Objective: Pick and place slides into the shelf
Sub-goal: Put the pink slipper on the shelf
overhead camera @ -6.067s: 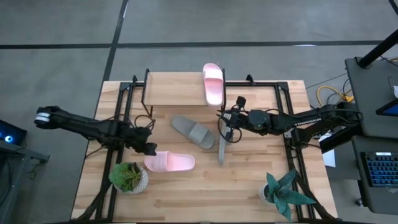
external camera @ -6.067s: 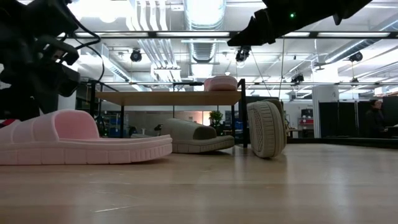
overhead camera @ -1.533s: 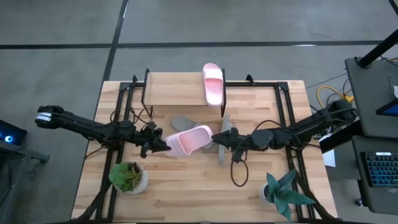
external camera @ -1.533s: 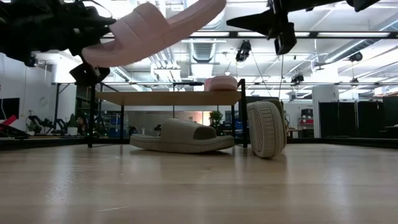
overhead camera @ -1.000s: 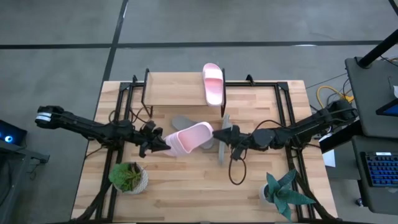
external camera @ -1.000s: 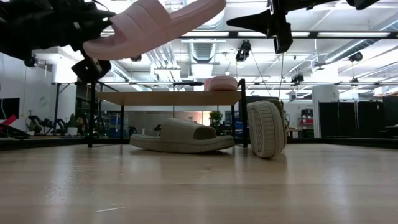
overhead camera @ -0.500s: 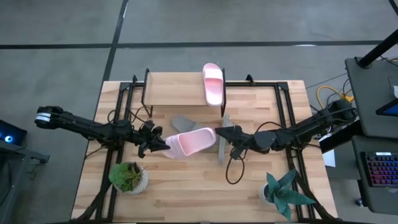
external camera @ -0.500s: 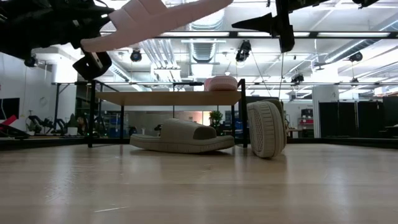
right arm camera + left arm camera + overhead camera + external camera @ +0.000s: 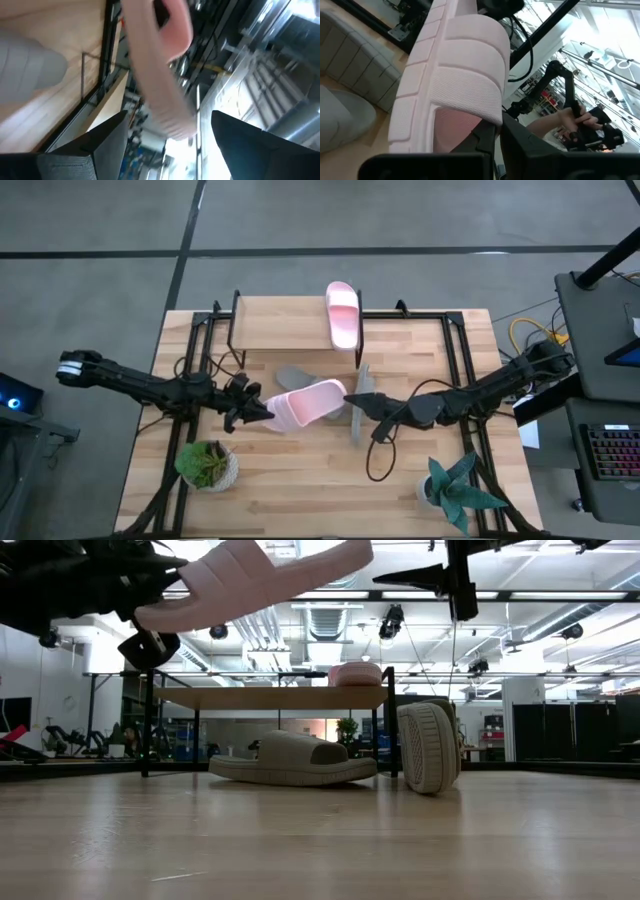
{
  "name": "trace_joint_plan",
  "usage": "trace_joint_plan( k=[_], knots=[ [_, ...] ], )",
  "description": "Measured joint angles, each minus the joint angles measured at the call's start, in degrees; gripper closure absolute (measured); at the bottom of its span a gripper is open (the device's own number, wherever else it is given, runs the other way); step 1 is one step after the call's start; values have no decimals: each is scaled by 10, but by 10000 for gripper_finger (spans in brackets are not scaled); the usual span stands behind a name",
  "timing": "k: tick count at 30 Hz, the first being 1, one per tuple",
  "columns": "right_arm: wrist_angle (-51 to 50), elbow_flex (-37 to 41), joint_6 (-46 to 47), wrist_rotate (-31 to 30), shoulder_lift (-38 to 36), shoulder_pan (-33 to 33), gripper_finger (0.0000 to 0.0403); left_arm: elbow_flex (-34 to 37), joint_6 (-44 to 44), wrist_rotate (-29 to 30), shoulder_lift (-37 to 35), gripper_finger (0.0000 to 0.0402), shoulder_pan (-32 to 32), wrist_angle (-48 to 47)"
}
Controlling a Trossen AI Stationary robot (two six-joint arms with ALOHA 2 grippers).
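Observation:
My left gripper (image 9: 252, 412) is shut on a light pink slide (image 9: 310, 404), held high over the table's middle. It also shows in the low view (image 9: 255, 575). My right gripper (image 9: 352, 398) is open at that slide's free end, its fingers apart in the right wrist view (image 9: 169, 114). A second pink slide (image 9: 342, 315) lies sole down on the shelf's (image 9: 285, 330) plank top, at its right end. One grey slide (image 9: 290, 377) lies flat on the table in front of the shelf. The other grey slide (image 9: 357, 425) stands on its side edge. My left gripper holds the pink slide at its strap end (image 9: 465, 115), coming level from the table's left. One finger (image 9: 482, 137) reaches in under the strap; the other is hidden by the slide. The slide is clear of the table, its free end tilted up. My right gripper: I cannot tell whether it touches the slide's free end (image 9: 165, 75).
A potted plant (image 9: 207, 465) stands at the near left and another (image 9: 460, 490) at the near right. Black frame rails (image 9: 460, 380) run along both sides of the table. A loose cable (image 9: 378, 455) hangs from my right arm.
My left gripper has shut on the pink slide and lifted it off the table; the slide has then rocked a little, flattening and tipping back up. My right gripper has opened by the slide's free end.

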State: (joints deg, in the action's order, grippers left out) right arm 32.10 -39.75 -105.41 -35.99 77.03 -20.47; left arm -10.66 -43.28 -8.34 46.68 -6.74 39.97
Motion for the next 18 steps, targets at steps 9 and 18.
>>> trace_joint_plan(
  k=[9, 18],
  knots=[
    [-3, -16, -10, 42, 0, 12, 130, 0, -13, -1, 9, 401, 0, 2],
    [-7, -22, -8, 50, 0, 13, 138, 0, -9, -59, 7, 401, 0, 1]
  ],
)
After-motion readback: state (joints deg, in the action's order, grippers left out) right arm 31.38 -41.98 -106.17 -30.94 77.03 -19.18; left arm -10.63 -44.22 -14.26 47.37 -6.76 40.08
